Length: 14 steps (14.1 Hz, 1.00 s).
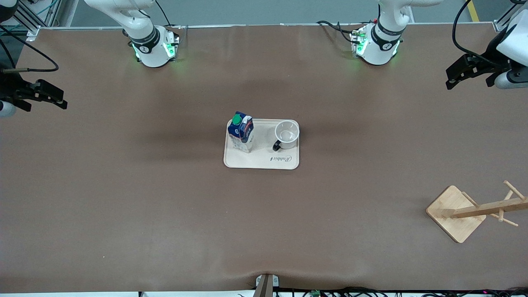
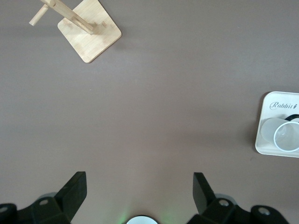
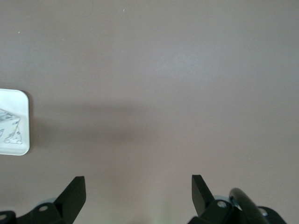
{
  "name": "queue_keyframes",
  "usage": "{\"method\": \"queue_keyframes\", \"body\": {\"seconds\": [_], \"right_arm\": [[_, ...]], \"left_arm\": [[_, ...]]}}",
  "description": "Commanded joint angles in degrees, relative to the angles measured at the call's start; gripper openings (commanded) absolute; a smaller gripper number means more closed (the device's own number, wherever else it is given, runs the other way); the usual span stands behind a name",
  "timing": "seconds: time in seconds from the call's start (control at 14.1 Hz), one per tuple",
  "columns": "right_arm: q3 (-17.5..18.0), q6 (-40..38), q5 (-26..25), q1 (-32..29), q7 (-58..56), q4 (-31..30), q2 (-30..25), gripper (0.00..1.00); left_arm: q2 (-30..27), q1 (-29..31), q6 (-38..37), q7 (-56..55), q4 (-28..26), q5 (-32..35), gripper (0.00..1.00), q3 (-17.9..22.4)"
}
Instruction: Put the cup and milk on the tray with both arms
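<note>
A brown table carries a tray at its middle. A wooden rack stands nearer the front camera, toward the left arm's end.

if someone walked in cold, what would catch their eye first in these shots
Most likely the tray in the middle of the brown table, with the milk standing upright on it toward the right arm's end and the cup beside it. Next, the wooden rack toward the left arm's end, nearer the front camera. The left tool and right tool hang open and empty over the table's ends.
</note>
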Motion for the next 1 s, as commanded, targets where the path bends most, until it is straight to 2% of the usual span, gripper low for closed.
{"method": "queue_keyframes", "body": {"seconds": [0.0,0.92], "right_arm": [[0.1,-0.4,-2.0,0.9,0.0,0.9,-0.8,1.00],[-0.1,-0.6,-1.3,0.5,0.1,1.0,-0.4,1.00]], "left_arm": [[-0.3,0.3,0.5,0.8,0.3,-0.4,1.00,0.0],[0.3,0.3,0.5,0.8,0.8,-0.4,1.00,0.2]]}}
